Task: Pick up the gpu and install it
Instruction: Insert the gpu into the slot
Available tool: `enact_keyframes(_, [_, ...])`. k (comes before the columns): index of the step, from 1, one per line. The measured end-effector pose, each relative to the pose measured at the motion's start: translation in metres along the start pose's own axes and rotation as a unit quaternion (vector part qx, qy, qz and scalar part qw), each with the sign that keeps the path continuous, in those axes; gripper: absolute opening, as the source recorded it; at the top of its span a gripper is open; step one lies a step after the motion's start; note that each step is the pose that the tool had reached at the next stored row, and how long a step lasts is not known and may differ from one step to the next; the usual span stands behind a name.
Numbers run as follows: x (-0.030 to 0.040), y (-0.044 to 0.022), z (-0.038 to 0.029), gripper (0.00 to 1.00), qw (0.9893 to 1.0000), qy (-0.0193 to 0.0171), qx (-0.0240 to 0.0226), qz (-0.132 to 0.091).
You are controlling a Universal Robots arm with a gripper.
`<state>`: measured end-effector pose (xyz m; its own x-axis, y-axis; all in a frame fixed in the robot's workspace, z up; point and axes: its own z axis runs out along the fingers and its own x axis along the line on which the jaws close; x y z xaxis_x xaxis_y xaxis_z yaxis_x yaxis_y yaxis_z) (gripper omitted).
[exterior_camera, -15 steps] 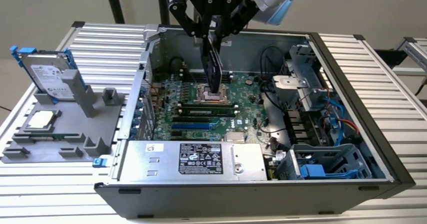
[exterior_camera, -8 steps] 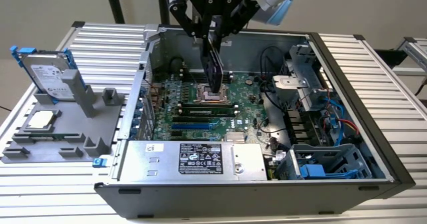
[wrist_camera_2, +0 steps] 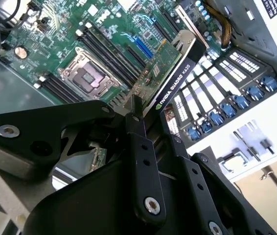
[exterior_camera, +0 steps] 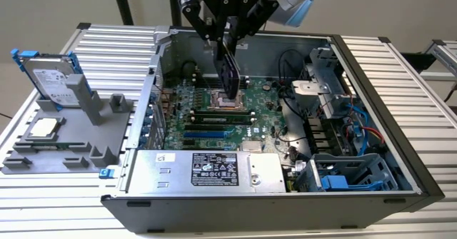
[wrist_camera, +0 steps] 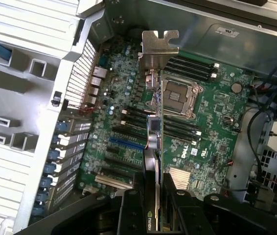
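My gripper [exterior_camera: 230, 33] is shut on the gpu [exterior_camera: 228, 70], a thin card that hangs edge-down over the open computer case [exterior_camera: 371, 89]. The card's lower end is well above the motherboard [exterior_camera: 214, 118], near the square CPU socket [exterior_camera: 230, 101]. In the second wrist view the gripper [wrist_camera_2: 148, 111] clamps the gpu [wrist_camera_2: 170, 68], whose green board face and black edge both show. In the first wrist view the gpu [wrist_camera: 154, 122] appears edge-on with its silver bracket [wrist_camera: 158, 49] farthest from the gripper [wrist_camera: 153, 198]. A blue slot [wrist_camera: 126, 143] lies beside the card, apart from it.
A grey holder [exterior_camera: 64, 137] at the exterior view's left carries a silver hard drive with blue clips [exterior_camera: 50, 81] and a small square silver chip [exterior_camera: 44, 126]. The power supply [exterior_camera: 207, 170], a drive cage [exterior_camera: 350, 177] and loose cables [exterior_camera: 357, 126] crowd the case's near and right sides.
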<state>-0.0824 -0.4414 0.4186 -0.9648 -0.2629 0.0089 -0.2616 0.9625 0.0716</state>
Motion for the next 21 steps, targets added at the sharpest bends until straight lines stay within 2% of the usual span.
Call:
enact_keyframes(11, [0.0, 0.0, 0.0, 0.0, 0.9996, 0.002, 0.0003, -0.028])
enact_keyframes(21, [0.0, 0.0, 0.0, 0.0, 0.9985, 0.0039, 0.0005, -0.054])
